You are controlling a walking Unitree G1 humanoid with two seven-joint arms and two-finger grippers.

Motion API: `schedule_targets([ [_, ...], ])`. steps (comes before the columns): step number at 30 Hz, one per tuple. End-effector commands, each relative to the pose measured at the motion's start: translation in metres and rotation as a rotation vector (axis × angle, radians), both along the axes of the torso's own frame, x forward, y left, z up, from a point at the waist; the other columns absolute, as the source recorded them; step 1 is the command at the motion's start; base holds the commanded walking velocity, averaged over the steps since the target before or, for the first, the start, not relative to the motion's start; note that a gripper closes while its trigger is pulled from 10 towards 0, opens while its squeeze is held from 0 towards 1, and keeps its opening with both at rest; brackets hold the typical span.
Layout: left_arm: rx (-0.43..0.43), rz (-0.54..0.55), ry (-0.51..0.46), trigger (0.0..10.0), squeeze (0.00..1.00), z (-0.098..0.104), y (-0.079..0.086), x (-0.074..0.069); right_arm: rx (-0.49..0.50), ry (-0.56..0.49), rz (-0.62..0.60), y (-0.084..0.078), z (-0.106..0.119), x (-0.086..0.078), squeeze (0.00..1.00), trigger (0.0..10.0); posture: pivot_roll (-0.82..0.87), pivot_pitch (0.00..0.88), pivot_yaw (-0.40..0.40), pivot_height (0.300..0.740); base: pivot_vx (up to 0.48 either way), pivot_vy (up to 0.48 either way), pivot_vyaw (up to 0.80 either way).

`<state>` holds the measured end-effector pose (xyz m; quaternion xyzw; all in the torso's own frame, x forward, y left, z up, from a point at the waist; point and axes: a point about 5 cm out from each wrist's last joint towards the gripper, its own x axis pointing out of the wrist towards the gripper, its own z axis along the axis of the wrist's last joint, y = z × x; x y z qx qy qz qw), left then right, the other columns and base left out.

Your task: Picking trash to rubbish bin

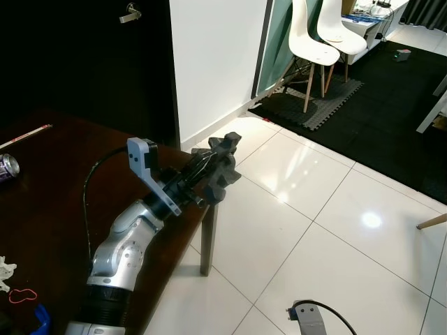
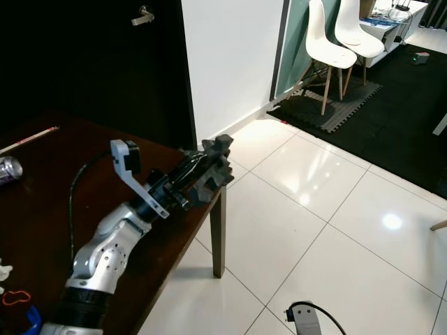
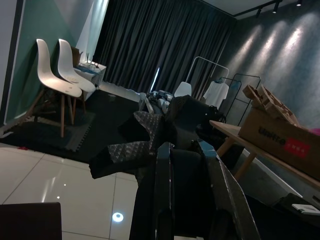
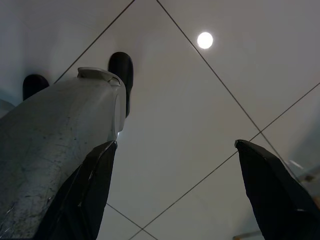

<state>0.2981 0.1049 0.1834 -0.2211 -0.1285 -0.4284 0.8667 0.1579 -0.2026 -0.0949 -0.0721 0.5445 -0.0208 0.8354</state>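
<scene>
Between the fingers (image 3: pixel 165 190) of the left gripper (image 1: pixel 213 171), clamped tight, sits a crumpled piece of dark grey trash (image 1: pixel 225 162) with a dimpled, egg-tray surface. Its long axis runs roughly along the fingers, the jagged far end pointing forward and slightly up, away from the robot, out past the corner of the dark wooden table (image 1: pixel 56 209) and above the white tiled floor (image 1: pixel 314 230). The silver left arm (image 1: pixel 129 244) reaches diagonally over the table's near edge, a black cable looping beside it. On the table's far left lie a drink can (image 1: pixel 8 166) on its side, a thin pale stick (image 1: pixel 26 135), a red rubber band (image 1: pixel 22 295) and something blue (too cropped to identify). The right gripper (image 4: pixel 175 190) hangs low over the floor tiles with its fingers spread wide apart, gripping nothing, beside the robot's grey leg (image 4: pixel 55 135). Across the room, two white chairs (image 1: pixel 318 42) stand on a dark mat (image 1: pixel 318 105) against a green wall, and a door handle (image 1: pixel 130 12) shows on the black door behind the table.
</scene>
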Motion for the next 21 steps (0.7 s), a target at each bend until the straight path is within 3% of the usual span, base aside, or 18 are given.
schedule_targets([
  [1,0.005,-0.016,0.004,10.0,0.00,-0.0016,-0.0034,0.0000,0.003,0.019,0.019,0.0027,-0.0021,-0.0042,0.00,10.0,0.17,0.080,0.006,0.740,0.000,-0.304,0.00],
  [21,-0.017,-0.015,-0.001,10.0,0.00,-0.0002,-0.0042,0.0001,0.003,0.014,0.053,0.0042,-0.0009,-0.0007,0.00,10.0,0.17,0.089,-0.006,0.740,0.000,-0.334,0.00],
])
